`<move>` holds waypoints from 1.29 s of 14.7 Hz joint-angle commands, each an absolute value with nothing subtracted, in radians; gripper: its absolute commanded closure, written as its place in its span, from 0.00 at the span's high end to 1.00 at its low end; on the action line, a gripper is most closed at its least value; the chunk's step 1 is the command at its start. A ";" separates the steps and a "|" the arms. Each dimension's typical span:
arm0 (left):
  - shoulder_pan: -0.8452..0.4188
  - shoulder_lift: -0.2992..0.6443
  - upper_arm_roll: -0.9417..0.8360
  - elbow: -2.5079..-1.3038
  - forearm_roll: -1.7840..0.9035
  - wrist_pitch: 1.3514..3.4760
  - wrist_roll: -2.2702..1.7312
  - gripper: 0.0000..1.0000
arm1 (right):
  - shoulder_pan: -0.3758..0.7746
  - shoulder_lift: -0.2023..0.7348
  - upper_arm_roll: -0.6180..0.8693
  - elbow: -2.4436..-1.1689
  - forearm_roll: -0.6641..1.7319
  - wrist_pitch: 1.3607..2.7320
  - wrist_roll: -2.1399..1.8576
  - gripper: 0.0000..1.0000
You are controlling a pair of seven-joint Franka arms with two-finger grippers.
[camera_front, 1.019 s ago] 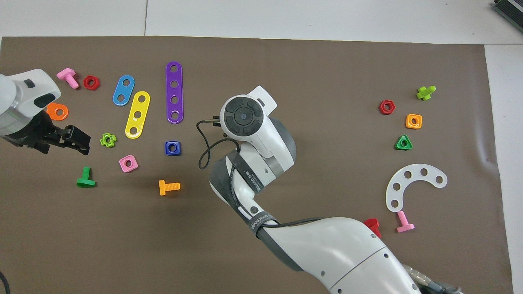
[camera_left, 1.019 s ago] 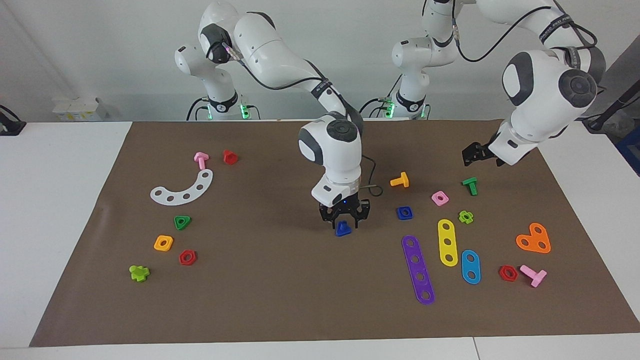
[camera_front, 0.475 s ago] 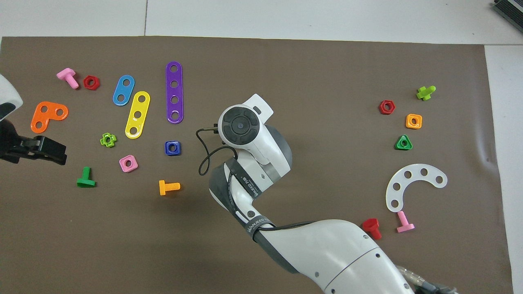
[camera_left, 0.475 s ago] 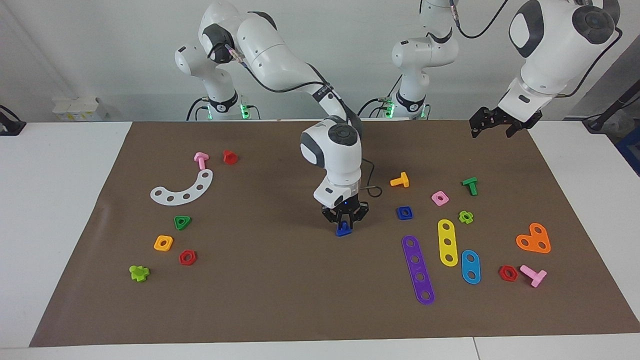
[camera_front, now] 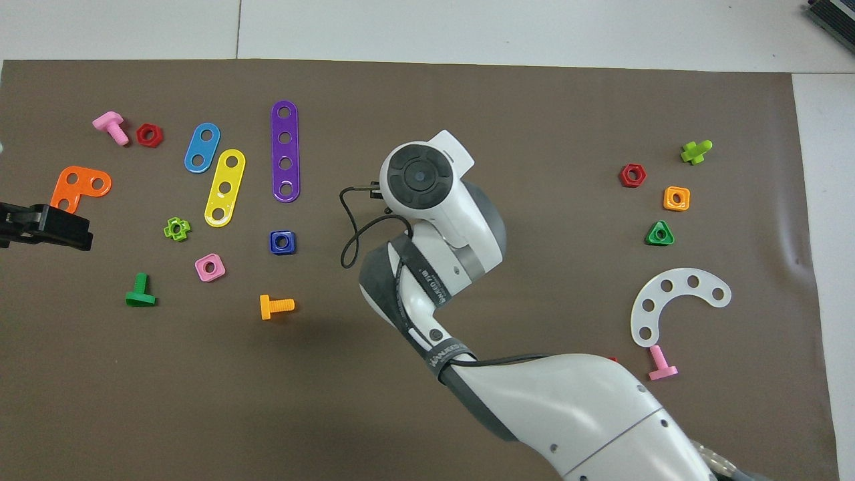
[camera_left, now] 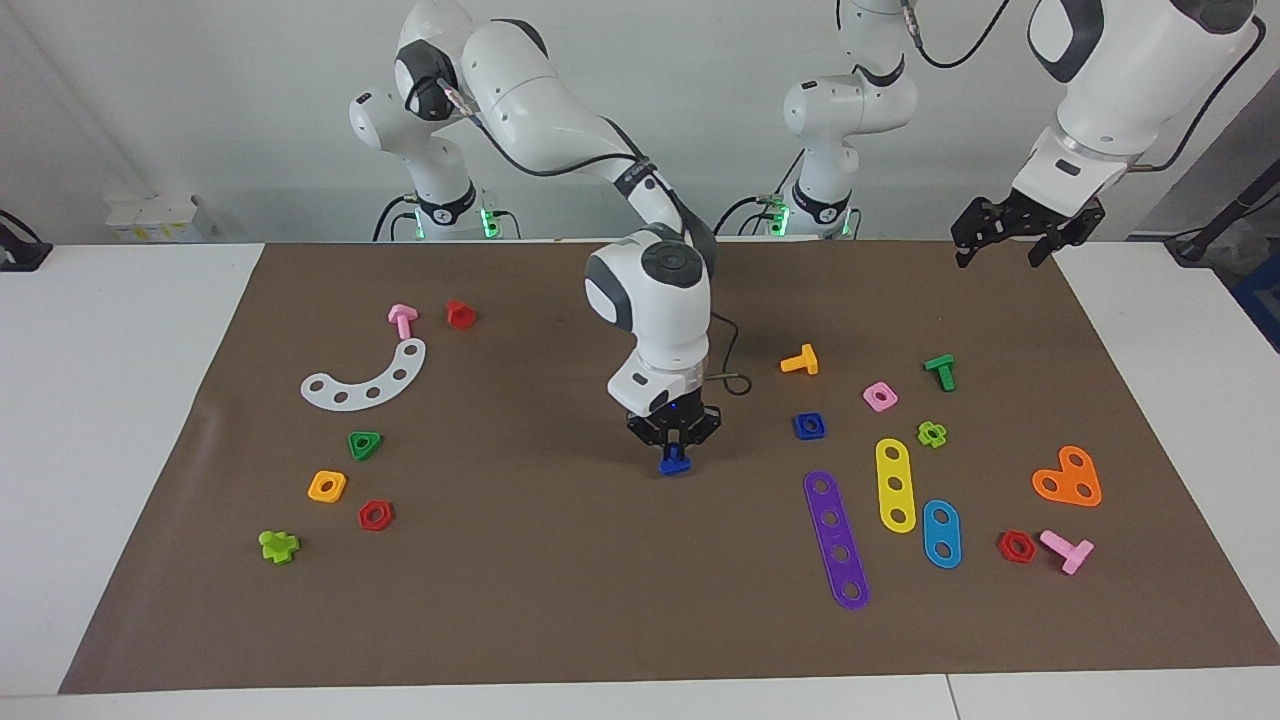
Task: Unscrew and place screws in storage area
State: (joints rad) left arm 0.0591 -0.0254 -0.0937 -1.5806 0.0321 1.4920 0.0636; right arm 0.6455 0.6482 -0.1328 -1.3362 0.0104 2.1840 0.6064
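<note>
The blue bolt (camera_left: 675, 462) is between the fingertips of my right gripper (camera_left: 675, 450), which points straight down over the middle of the brown paper mat (camera_left: 560, 590). The bolt is at or just above the mat; I cannot tell if it touches. In the overhead view the right arm's wrist (camera_front: 421, 180) hides the bolt and the fingers. My left gripper (camera_left: 1003, 240) is open and empty, raised high over the mat's edge at the left arm's end; it also shows in the overhead view (camera_front: 47, 227).
A blue square nut (camera_left: 809, 426), an orange bolt (camera_left: 800, 360) and a purple strip (camera_left: 836, 540) lie beside the right gripper toward the left arm's end. A green triangular nut (camera_left: 365, 444), a white arc (camera_left: 368, 378) and several nuts lie toward the right arm's end.
My right gripper closed on the blue bolt and shifted it slightly toward the right arm's end. My left arm rose and drew back from over the green bolt.
</note>
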 commanded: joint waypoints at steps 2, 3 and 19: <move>0.057 0.011 -0.089 -1.487 0.020 1.482 0.074 1.00 | 0.456 0.386 -0.115 -1.575 0.006 2.138 0.378 0.00; 0.057 0.011 -0.089 -1.488 0.020 1.483 0.074 1.00 | 0.419 0.333 -0.115 -1.647 0.006 2.137 0.329 0.00; 0.055 -0.015 -0.091 -1.548 0.002 1.509 0.075 1.00 | 0.180 0.172 -0.114 -2.171 0.029 2.459 0.032 0.00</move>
